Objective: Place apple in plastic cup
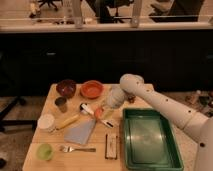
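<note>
The apple (pixel 98 113) is a small orange-red fruit held by my gripper above the wooden table (pixel 55 162), just left of the green tray. My gripper (pixel 107 105) hangs at the end of the white arm (pixel 160 102), which reaches in from the right. It sits right above and slightly right of the apple, holding it. Three cups stand on the left: a dark cup (pixel 61 104), a white cup (pixel 46 122) and a small green cup (pixel 45 151). I cannot tell which one is plastic.
A dark brown bowl (pixel 66 88) and an orange bowl (pixel 91 89) stand at the back. A green tray (pixel 170 162) fills the right side. A yellow object (pixel 67 121), a grey-blue cloth (pixel 80 131), a fork (pixel 77 148) and a dark bar (pixel 111 146) lie in the middle.
</note>
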Controlling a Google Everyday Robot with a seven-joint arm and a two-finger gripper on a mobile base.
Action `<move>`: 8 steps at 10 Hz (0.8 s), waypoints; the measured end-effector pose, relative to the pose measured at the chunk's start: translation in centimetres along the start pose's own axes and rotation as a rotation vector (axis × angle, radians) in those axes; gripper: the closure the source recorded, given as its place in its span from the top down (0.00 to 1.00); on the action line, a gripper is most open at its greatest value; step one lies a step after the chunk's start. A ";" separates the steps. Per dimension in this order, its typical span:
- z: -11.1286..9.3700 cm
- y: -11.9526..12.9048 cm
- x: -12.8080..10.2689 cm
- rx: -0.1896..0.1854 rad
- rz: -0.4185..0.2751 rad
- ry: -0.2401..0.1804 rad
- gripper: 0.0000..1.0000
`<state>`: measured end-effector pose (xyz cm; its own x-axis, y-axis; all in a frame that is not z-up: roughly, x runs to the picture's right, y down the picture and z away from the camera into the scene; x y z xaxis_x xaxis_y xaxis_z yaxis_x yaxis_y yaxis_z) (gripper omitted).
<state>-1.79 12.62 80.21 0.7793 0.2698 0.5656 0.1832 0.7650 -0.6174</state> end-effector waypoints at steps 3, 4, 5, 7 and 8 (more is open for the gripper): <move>0.4 1.2 -1.4 -0.044 -0.039 -0.050 0.00; 0.4 1.2 -1.4 -0.046 -0.040 -0.052 0.00; 0.4 1.2 -1.4 -0.045 -0.039 -0.052 0.00; 0.4 1.2 -1.4 -0.046 -0.040 -0.052 0.00; 0.4 1.2 -1.4 -0.046 -0.040 -0.052 0.00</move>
<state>-2.95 13.42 78.88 0.7387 0.2711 0.6172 0.2414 0.7484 -0.6177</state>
